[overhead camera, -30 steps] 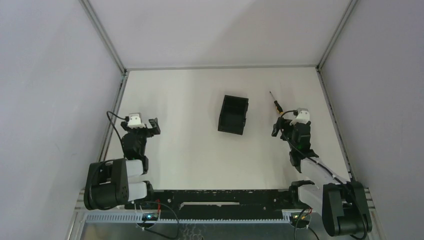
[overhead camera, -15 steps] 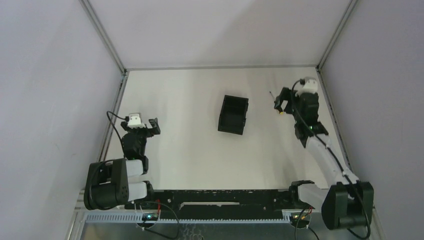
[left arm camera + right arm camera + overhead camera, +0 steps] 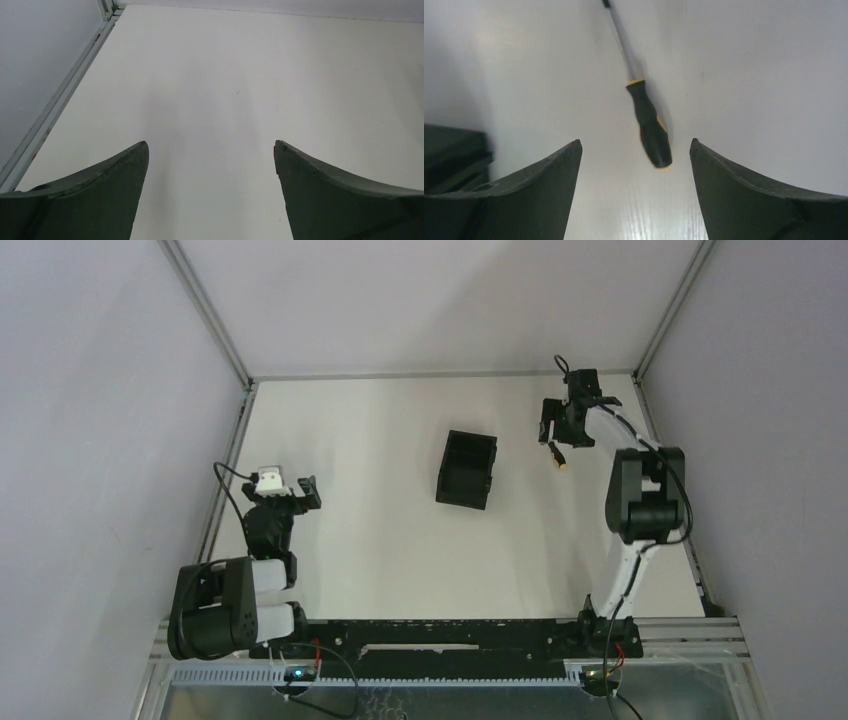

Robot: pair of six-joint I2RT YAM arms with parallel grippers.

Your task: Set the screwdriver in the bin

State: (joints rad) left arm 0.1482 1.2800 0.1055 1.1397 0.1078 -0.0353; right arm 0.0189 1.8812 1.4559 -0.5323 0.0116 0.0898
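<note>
The screwdriver [image 3: 651, 127] lies flat on the white table, black handle with a yellow end toward me and its slim shaft pointing away. In the top view its handle [image 3: 558, 455] pokes out from under my right gripper [image 3: 552, 435], which hovers over it at the back right. The right gripper [image 3: 635, 144] is open, the handle's end lying just past the gap between its fingertips, untouched. The black bin [image 3: 466, 470] stands open-topped mid-table, left of the screwdriver; its corner [image 3: 449, 155] shows at the wrist view's left edge. My left gripper [image 3: 300, 490] [image 3: 211, 145] rests open and holds nothing.
The table's back wall rail [image 3: 440, 373] and right side rail [image 3: 665, 470] run close to the outstretched right arm. A left side rail [image 3: 60, 100] borders the table beside the left gripper.
The right arm has stretched from the mid-right of the table out to the back right, ending above the screwdriver. The screwdriver, bin and left arm have stayed put.
</note>
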